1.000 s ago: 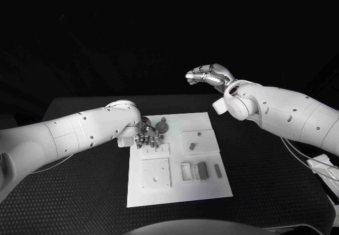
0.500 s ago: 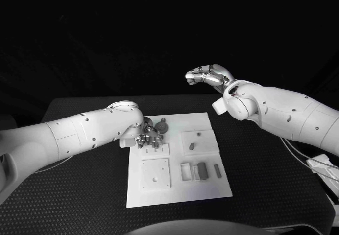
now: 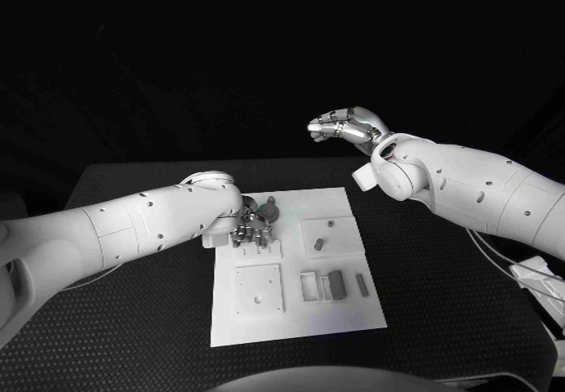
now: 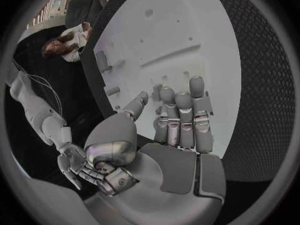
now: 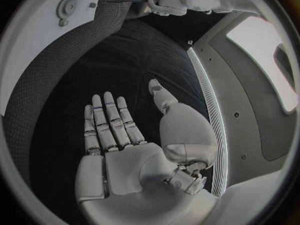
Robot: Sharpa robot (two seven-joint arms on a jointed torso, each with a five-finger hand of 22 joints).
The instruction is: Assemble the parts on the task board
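Black table is carrying the white task board. Left hand is hovering over the board's far left corner, fingers extended side by side, holding nothing; a round gear-like part is lying just beside the hand. Right hand is hanging raised well behind the board; its fingers are lying straight and close together, palm empty. Risk: the flat fingers may be nudging neighbouring parts out of their seats if lowered carelessly.

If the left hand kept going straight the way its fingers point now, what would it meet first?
Most likely the task board: the left hand has its fingers stretched out low over the white surface, empty. Whether they already touch it is unclear.
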